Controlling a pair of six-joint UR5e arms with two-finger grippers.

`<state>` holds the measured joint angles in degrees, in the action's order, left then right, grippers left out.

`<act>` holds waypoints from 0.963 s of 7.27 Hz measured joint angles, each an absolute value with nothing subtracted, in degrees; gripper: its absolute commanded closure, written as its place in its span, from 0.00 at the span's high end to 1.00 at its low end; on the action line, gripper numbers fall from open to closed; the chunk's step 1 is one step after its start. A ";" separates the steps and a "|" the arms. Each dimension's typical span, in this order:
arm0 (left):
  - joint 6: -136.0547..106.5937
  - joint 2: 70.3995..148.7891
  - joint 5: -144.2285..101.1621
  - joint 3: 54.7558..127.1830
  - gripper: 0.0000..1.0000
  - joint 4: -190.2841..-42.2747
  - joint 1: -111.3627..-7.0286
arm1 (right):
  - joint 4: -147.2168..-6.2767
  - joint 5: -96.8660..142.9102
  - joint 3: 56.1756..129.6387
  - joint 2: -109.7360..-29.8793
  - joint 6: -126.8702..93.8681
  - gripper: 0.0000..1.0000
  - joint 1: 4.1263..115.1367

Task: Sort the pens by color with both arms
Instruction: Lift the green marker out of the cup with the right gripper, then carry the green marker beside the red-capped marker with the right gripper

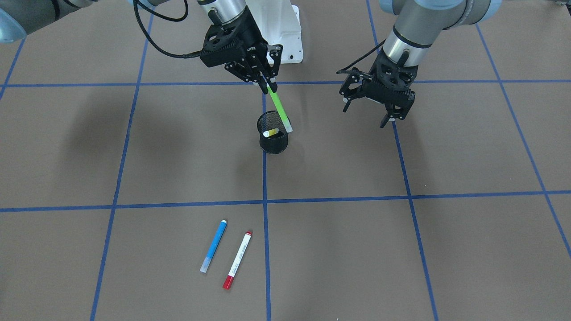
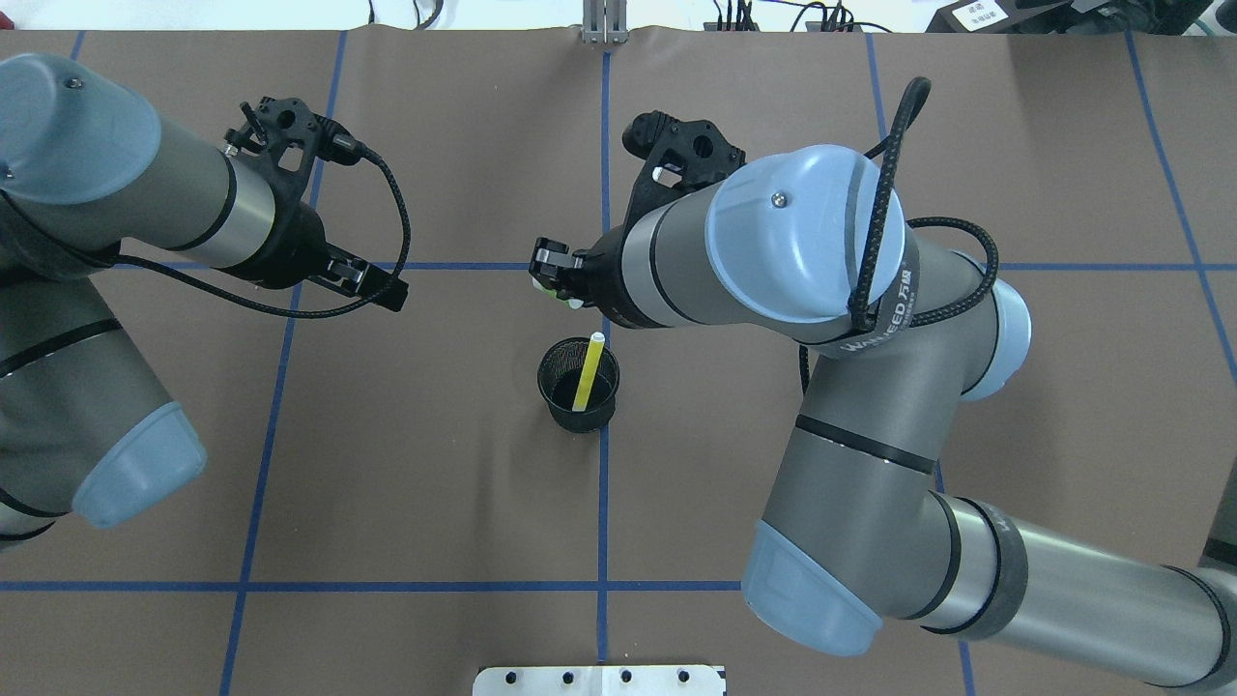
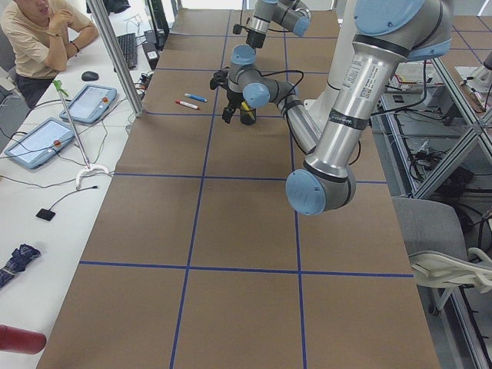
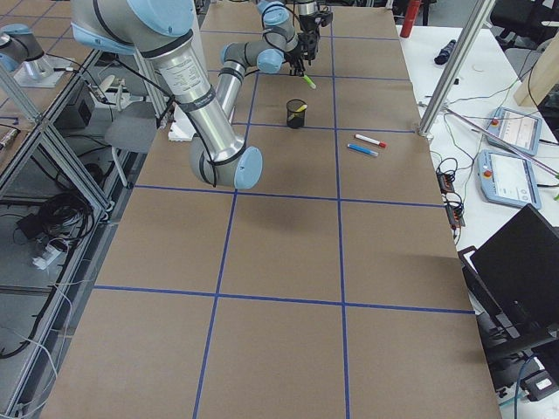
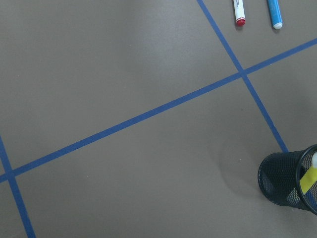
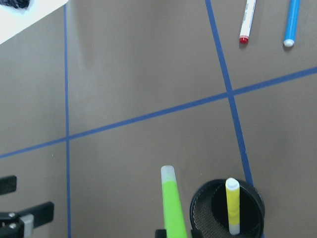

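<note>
Right gripper (image 1: pixel 267 84) clamps the green pen (image 1: pixel 279 108) near the cup (image 1: pixel 273 141) (left gripper (image 1: pixel 366 116) spread wide).

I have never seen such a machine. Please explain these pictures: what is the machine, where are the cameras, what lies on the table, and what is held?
The machine is a robot with a left arm and a right arm at a table; each ends in a two-finger gripper. One camera faces the robot, one looks down from behind it, two stand at the table's ends, and one sits on each wrist. The right gripper holds a green pen in the air, near a black mesh cup. A yellow pen stands in that cup. The left gripper is open and empty. A blue pen and a red pen lie side by side on the table, apart from the cup.
</note>
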<state>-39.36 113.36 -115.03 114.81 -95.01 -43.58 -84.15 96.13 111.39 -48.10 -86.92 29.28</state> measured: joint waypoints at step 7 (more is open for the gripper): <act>-40.52 111.66 -114.93 114.50 0.99 -94.33 -46.75 | -90.04 72.74 82.40 -30.66 -82.25 0.00 30.45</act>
<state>-40.52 111.66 -114.93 114.50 -94.33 -46.75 -90.04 72.74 82.40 -30.66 -82.25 30.45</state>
